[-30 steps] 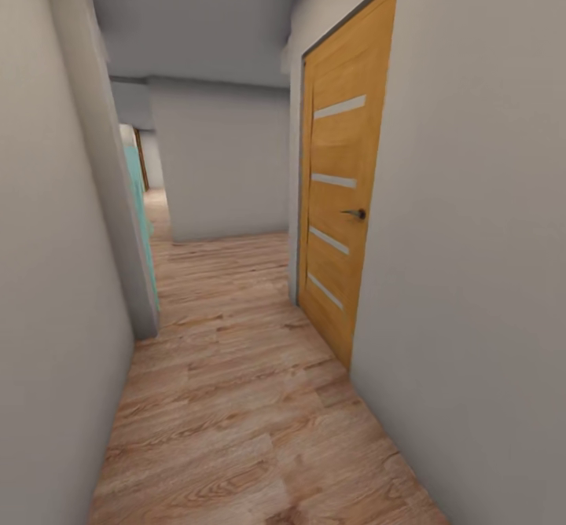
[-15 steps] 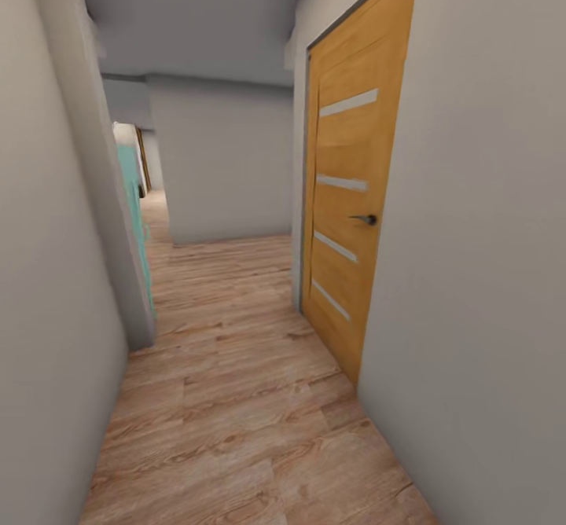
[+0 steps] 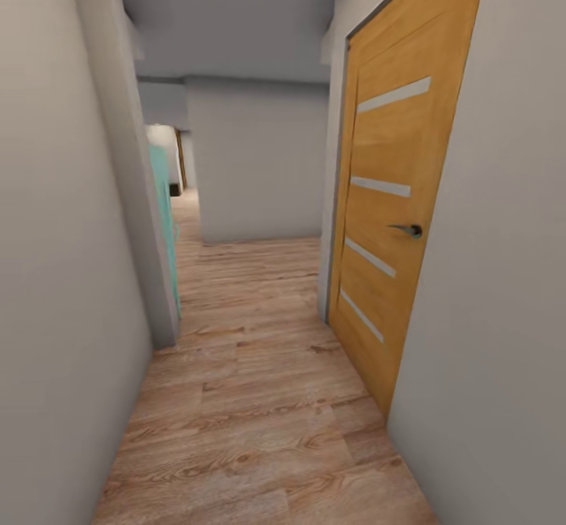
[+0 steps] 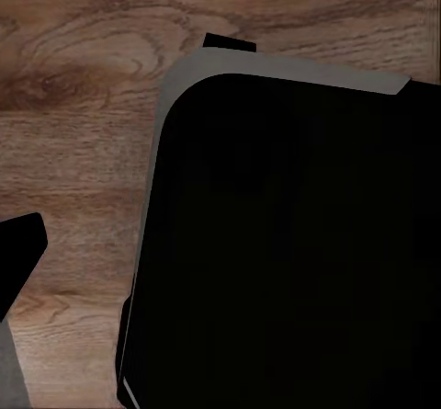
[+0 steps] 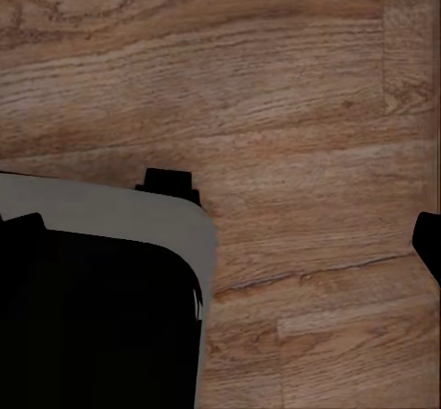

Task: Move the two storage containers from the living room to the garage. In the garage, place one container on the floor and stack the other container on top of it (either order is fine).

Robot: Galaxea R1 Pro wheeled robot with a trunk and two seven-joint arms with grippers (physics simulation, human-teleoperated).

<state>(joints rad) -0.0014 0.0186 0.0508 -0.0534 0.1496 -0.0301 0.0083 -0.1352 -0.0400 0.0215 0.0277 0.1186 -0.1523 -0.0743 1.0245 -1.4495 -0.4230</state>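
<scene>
The two storage containers are out of view, and so are the garage and its floor. The head view looks down a narrow hallway with a light wood-plank floor (image 3: pixel 251 399). Both wrist views look down on wood planks and the dark, grey-edged body of my own base (image 4: pixel 294 244) (image 5: pixel 92 326). A dark fingertip (image 4: pixel 18 244) of the left gripper pokes in at one edge of the left wrist view. Dark fingertips of the right gripper show wide apart, at the left and right edges of the right wrist view. Too little of the left gripper shows to tell open from shut.
A closed orange wooden door (image 3: pixel 393 218) with a dark handle (image 3: pixel 409 230) stands close on the right. A grey wall corner (image 3: pixel 149 273) juts in on the left, with a teal surface (image 3: pixel 165 218) behind it. A grey wall (image 3: pixel 259 163) faces me; the passage continues at its left.
The whole picture has shifted: the camera has moved forward along the hallway and panned a little left. The door now sits larger and further right.
</scene>
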